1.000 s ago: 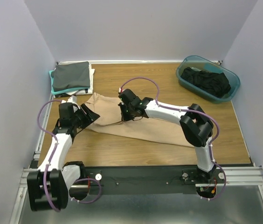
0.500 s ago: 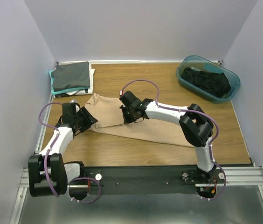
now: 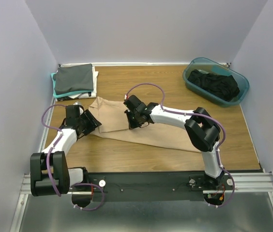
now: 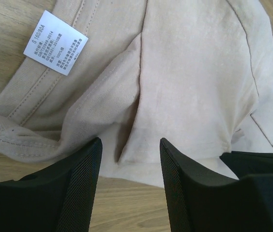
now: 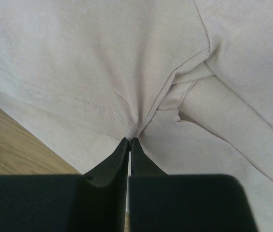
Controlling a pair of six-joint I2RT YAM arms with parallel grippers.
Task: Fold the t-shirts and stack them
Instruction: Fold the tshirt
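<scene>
A tan t-shirt (image 3: 146,130) lies spread across the middle of the table. My right gripper (image 3: 130,121) is shut on a pinch of its cloth near a sleeve seam (image 5: 131,137). My left gripper (image 3: 91,122) is open at the shirt's left edge, its jaws just short of the hem (image 4: 129,145); nothing is between them. A white size label (image 4: 55,42) shows by the hem. Folded shirts, dark grey on top (image 3: 73,78) over teal and white, are stacked at the back left. A black shirt (image 3: 214,83) lies bunched in the tub.
A teal plastic tub (image 3: 243,89) stands at the back right corner. The wooden table (image 3: 141,82) has walls on the left, back and right. The arms' rail runs along the near edge.
My left arm has moved down, its gripper still at the shirt's left edge. The right gripper has stayed shut on the tan cloth, barely moving.
</scene>
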